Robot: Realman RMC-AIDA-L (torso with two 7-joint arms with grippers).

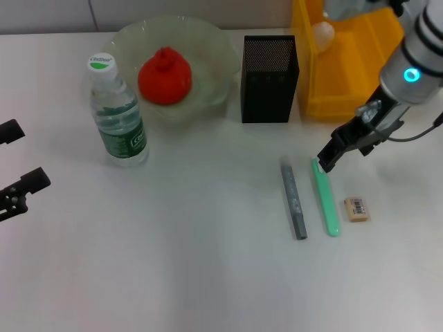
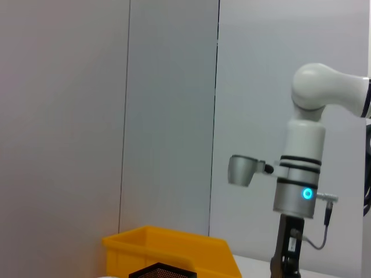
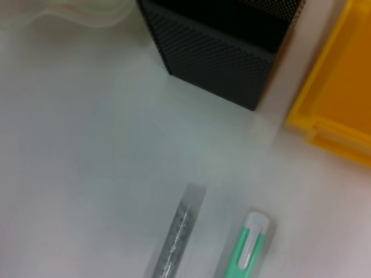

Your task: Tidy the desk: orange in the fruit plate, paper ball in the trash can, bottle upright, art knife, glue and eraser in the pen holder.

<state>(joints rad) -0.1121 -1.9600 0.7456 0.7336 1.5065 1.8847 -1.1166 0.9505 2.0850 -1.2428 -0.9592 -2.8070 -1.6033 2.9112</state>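
Three small things are still flat on the tabletop [image 1: 173,263]: a grey stick [image 1: 293,198], which I take for the glue, a green art knife [image 1: 324,197] and the eraser [image 1: 356,208], lying side by side but apart from each other. The right gripper [image 1: 327,160] hangs over the far end of the art knife, so the knife runs from just under its fingers toward the robot, with the grey stick on one side of it and the eraser on the other. Beyond the fingers stands the pen holder [image 1: 269,81], and the trash can [image 1: 346,69] is just beside it. The orange [image 1: 164,77] already lies in the fruit plate [image 1: 214,48] and the bottle [image 1: 118,114] stands upright. As a risk, I judge that the knife is thin and lies flat, so a grasp at its very end could let it tip or slip out; also the fingers could push the grey stick, because it is near. The right fingers are wide open and hold nothing; whether they touch the knife I cannot tell. The left gripper [image 1: 17,162] waits far away at the edge, its fingers spread and empty.
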